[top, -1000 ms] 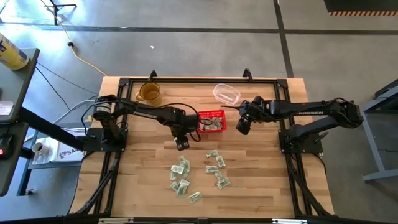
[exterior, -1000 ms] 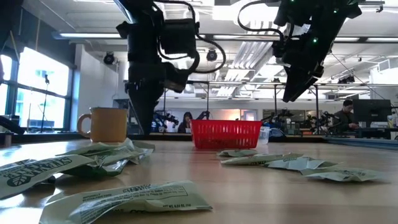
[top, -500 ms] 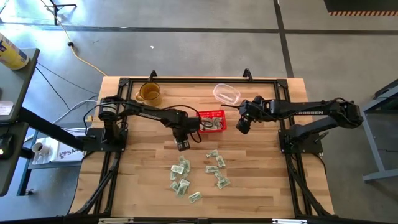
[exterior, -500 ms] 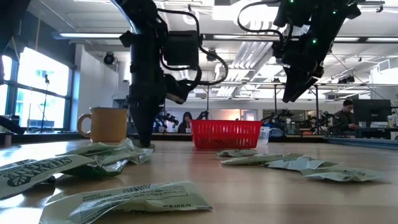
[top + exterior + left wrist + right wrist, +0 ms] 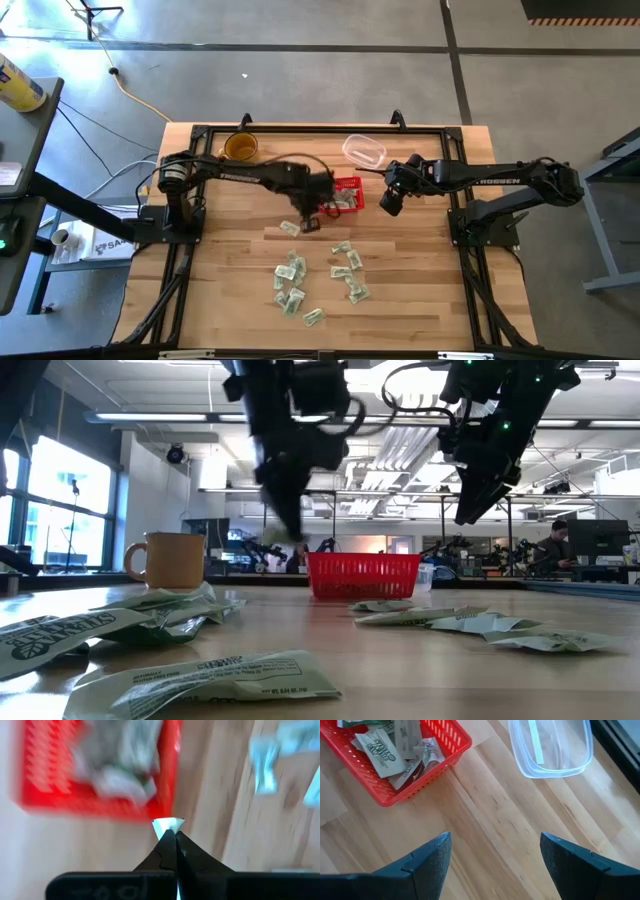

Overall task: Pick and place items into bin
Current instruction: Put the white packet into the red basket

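Observation:
My left gripper is shut on one pale green-and-white packet, above the table just in front of the red basket. The basket holds several packets. More packets lie wrinkled on the wood nearer the front edge, and they fill the foreground of the low view. My right gripper hangs open in the air to the right of the basket, with nothing between its fingers. My left gripper pinches the packet between its two fingers. A small white corner pokes out past the fingertips. The fingers come from above, pointing steeply down. The packet is lifted clear of the table and sticks out to the left of the fingers in the high view.
An amber mug stands at the far left, and a clear plastic container sits behind the basket to the right. A black frame runs around the tabletop. Bare wood lies between the basket and the loose packets.
My left gripper has taken hold of one packet off the table. It has then risen and swung toward the far right, up to the red basket, with the packet lifted clear. It is blurred with motion now.

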Available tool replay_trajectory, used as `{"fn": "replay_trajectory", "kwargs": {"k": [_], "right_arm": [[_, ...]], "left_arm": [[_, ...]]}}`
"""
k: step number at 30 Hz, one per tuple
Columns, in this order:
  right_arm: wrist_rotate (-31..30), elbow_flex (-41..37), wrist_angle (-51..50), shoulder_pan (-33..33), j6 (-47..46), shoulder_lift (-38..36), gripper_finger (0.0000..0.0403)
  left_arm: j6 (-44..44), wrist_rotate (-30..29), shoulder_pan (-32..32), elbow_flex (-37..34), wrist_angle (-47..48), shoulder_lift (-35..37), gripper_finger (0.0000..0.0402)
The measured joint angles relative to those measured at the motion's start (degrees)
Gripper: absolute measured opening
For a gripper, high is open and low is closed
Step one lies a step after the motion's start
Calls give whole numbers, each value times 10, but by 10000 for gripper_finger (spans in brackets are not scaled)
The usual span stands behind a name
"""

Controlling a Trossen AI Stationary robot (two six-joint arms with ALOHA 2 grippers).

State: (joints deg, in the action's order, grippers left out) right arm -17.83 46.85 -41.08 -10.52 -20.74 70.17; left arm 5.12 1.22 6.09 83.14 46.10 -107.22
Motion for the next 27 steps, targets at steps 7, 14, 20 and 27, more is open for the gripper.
{"fn": "replay_trajectory", "kwargs": {"k": [7, 14, 20, 27], "right_arm": [[12, 0, 0, 0, 1, 0, 296], [45, 0, -2, 0, 2, 0, 296], [48, 0, -1, 0, 25, 0, 296], [48, 0, 7, 0, 44, 0, 296]], "left_arm": [[-68, 35, 41, 19, -124, -11, 59], [-63, 38, 52, 18, -125, -20, 193], [-56, 36, 39, 12, 55, 14, 249], [-150, 68, -41, -112, 37, 70, 225]]}}
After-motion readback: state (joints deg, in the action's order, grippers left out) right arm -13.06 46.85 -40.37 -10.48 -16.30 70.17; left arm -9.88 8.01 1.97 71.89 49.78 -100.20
